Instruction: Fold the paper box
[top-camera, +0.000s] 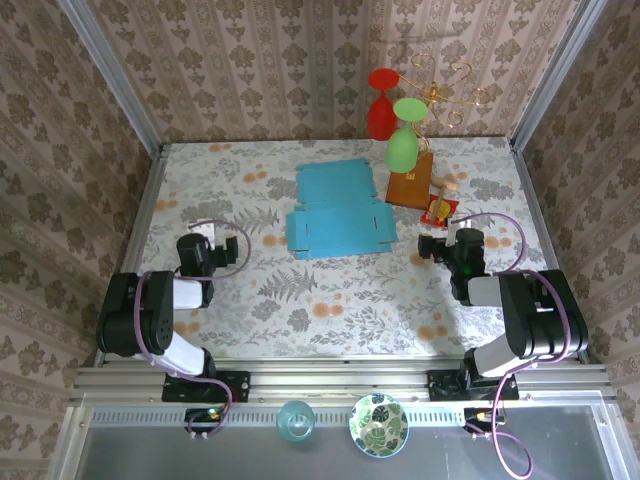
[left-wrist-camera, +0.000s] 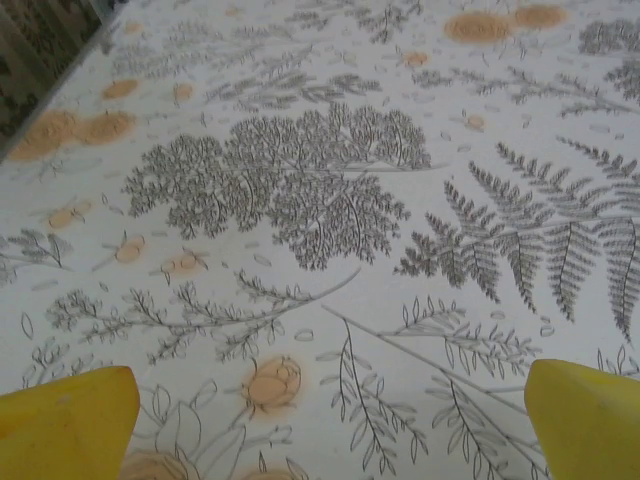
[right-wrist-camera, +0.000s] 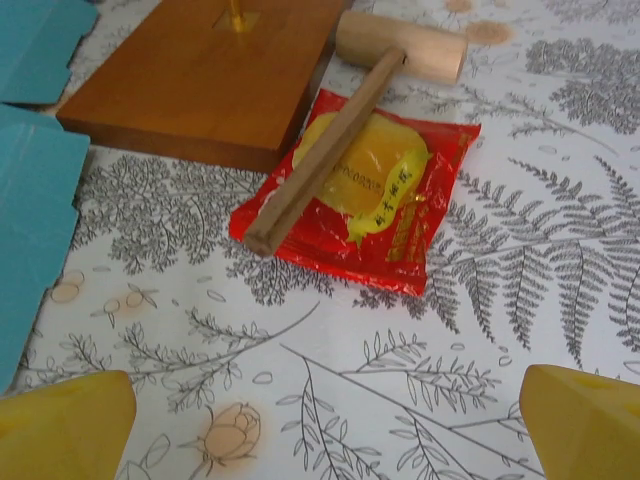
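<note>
Paper box (top-camera: 335, 212) flat on table (top-camera: 330, 300); both grippers – left (top-camera: 205, 232), right (top-camera: 437, 243) – agape.

Ahead of the right hand (right-wrist-camera: 325, 420), the floral tabletop (top-camera: 330, 290) carries a red packet (right-wrist-camera: 400, 210), a wooden base (right-wrist-camera: 200, 70) and, further left, the flat paper box (top-camera: 338, 212).

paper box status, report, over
Left gripper and right gripper open, empty. Paper box flat, unfolded. Mallet lying on red packet off to its right.

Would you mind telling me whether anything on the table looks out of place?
A wooden mallet lies askew with its handle across a red and yellow packet, beside the wooden base; the paper box lies flat, unfolded.
</note>
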